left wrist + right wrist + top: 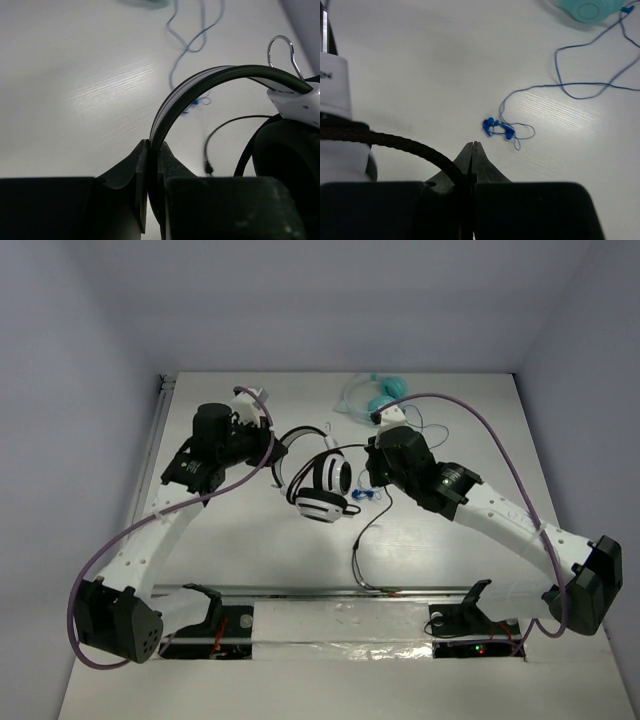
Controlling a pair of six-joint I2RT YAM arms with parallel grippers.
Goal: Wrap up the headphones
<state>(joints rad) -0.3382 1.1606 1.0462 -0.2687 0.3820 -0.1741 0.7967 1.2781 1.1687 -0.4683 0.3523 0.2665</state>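
Left wrist view: the left gripper (149, 147) is clamped on the black headband (200, 84) of the headphones (323, 485), mid-desk, nearer the far edge. Beside them the right gripper (473, 148) pinches their cable (410, 142) tight, jaws fully together

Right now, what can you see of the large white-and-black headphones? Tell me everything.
The headphones hang above the middle of the table. They have white earcups with black stripes and dark padding, and a glossy black headband arching up. The left claw is shut on the headband. The right claw pinches the braided black cable, and the rest of the cable trails toward the near edge.
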